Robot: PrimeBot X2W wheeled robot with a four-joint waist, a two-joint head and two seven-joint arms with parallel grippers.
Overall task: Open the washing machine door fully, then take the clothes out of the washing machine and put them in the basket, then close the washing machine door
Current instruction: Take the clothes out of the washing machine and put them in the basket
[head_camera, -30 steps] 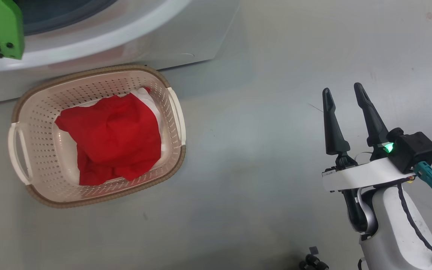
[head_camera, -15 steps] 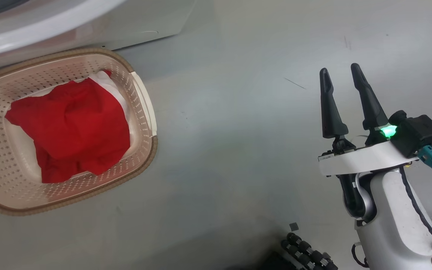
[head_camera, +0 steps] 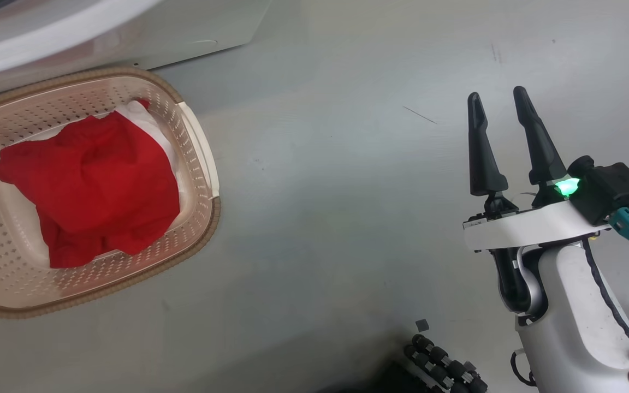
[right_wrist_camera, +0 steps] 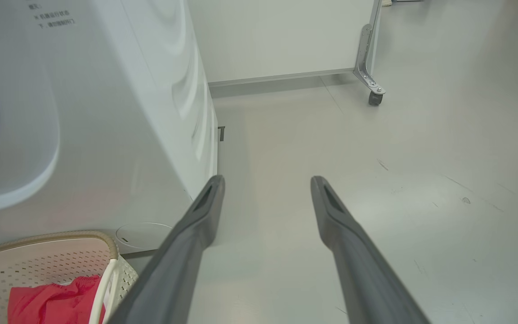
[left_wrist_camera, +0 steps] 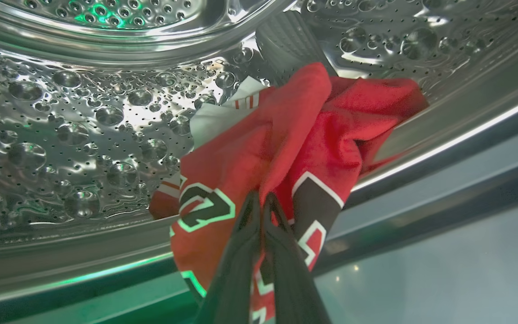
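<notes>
The clothes (left_wrist_camera: 295, 130) bear a black 2; print on the washing machine (right_wrist_camera: 119, 103) is unreadable.

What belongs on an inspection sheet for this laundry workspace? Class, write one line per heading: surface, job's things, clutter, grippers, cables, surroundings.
Surface: grey floor, smooth, with a few faint scuffs.
Job's things: basket stands on the floor beside the washing machine and holds red clothes; a red garment lies in the steel drum.
Clutter: one small dark scrap on the floor.
Grippers: left gripper is shut on the red garment inside the drum; right gripper is open, holding nothing, over bare floor.
Cables: a black cable runs along the right forearm, with a teal connector at the wrist.
Surroundings: a white panel on a caster.
</notes>
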